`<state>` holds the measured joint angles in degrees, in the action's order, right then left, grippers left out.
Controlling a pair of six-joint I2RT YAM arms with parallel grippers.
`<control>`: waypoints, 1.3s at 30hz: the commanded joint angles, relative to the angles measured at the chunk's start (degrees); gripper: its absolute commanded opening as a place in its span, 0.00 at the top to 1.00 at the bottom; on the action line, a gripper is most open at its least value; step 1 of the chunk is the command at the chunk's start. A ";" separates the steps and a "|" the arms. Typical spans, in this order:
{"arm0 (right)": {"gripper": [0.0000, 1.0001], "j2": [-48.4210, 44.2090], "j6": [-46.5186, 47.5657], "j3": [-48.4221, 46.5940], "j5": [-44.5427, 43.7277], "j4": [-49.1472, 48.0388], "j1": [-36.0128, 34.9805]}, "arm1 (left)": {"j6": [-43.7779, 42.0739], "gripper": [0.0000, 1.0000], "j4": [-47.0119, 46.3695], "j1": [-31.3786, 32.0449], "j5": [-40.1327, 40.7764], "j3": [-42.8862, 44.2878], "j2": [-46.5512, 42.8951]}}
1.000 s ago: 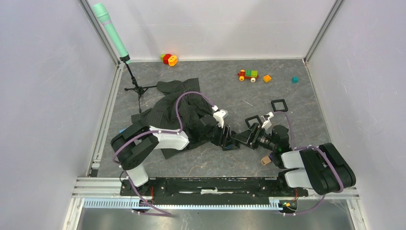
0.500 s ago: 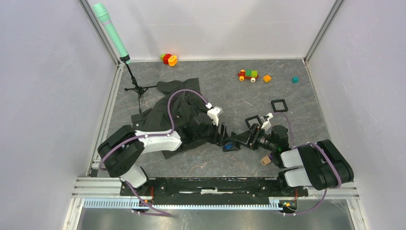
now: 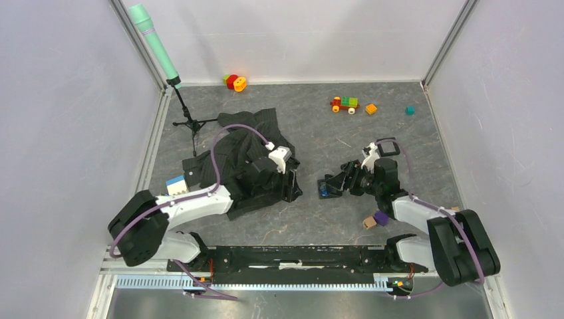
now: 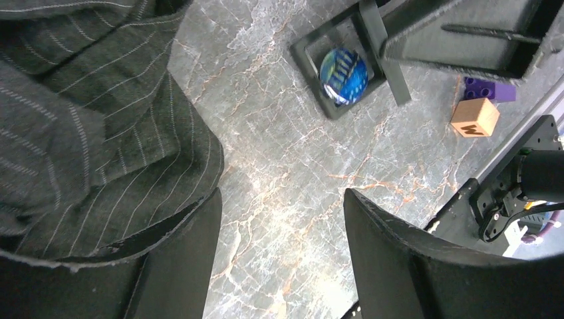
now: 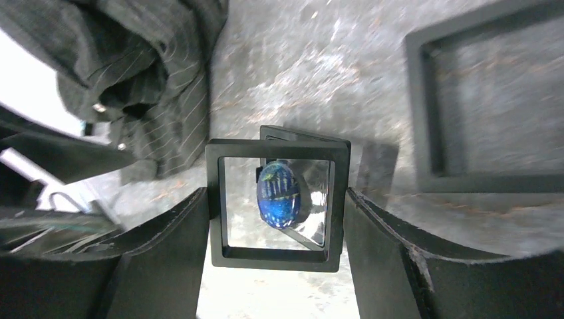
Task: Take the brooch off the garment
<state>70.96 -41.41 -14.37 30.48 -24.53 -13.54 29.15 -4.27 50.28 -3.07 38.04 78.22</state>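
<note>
Two small blocks, a wooden cube point(image 3: 368, 223) and a purple block point(image 3: 380, 217), lie just beside each other near the table's point(image 3: 319, 133) near edge, right of the middle, close to the right arm. Farther in, about mid-table, the right claw point(image 5: 274, 199) is clamped on the two sides of a black square frame point(image 5: 276, 259). The brooch point(image 5: 282, 195), a blue oval, sits in the middle of that frame, apart from the garment point(image 3: 233, 149).

Left of the frame, the left claw point(image 4: 282, 206) has its fingers apart with only bare table between them. The garment's hem lies on the table below one finger. The garment, dark and pinstriped, is crumpled in a heap toward the table's left side, with a blue-and-white box point(image 3: 176, 184) at its near left edge. A second black frame point(image 5: 422, 113) lies flat on the table beyond the right claw.

Toward the far edge, from left to right, are a teal microphone point(image 3: 154, 41) on a stand at the far left corner, coloured rings point(image 3: 235, 82), a toy train point(image 3: 344, 104), an orange block point(image 3: 371, 109) and a teal cube point(image 3: 410, 110).
</note>
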 commanded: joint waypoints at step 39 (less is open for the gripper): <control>0.25 2.49 19.42 -27.36 -22.80 25.87 -14.59 | -1.99 0.24 25.43 -15.07 21.74 2.18 -17.10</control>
<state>67.51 -19.59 -37.45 4.58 12.43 -22.87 28.12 19.64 37.58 18.00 39.86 62.76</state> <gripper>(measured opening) 0.775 0.759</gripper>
